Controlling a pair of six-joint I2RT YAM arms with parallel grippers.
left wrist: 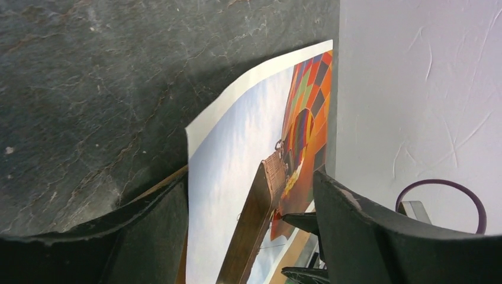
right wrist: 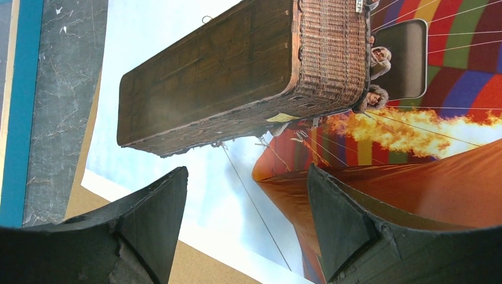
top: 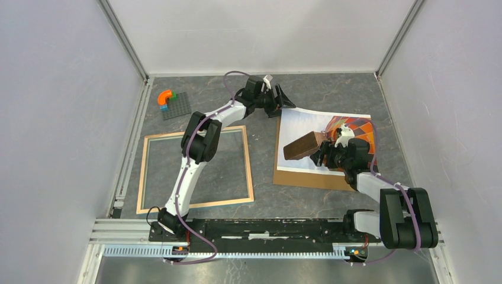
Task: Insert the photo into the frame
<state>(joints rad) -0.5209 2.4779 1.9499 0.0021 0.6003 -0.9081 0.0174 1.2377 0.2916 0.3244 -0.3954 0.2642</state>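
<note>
We find the frame point(top: 250, 171) flat on the worktop point(top: 337, 92) at left, the photo point(top: 308, 127) on the board point(top: 308, 179), left fingers point(left wrist: 154, 236) and right fingers point(right wrist: 148, 219) apart: pinch the corner, paper only.

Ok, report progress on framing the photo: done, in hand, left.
Done: nothing placed yet. The frame lies flat on the left, with only table showing through it. In hand: the photo lies on the board. The left gripper stands open at its far corner and the right gripper hovers open over it, neither gripping. Left: pick the photo up, carry it over and lay it in the frame.
</note>
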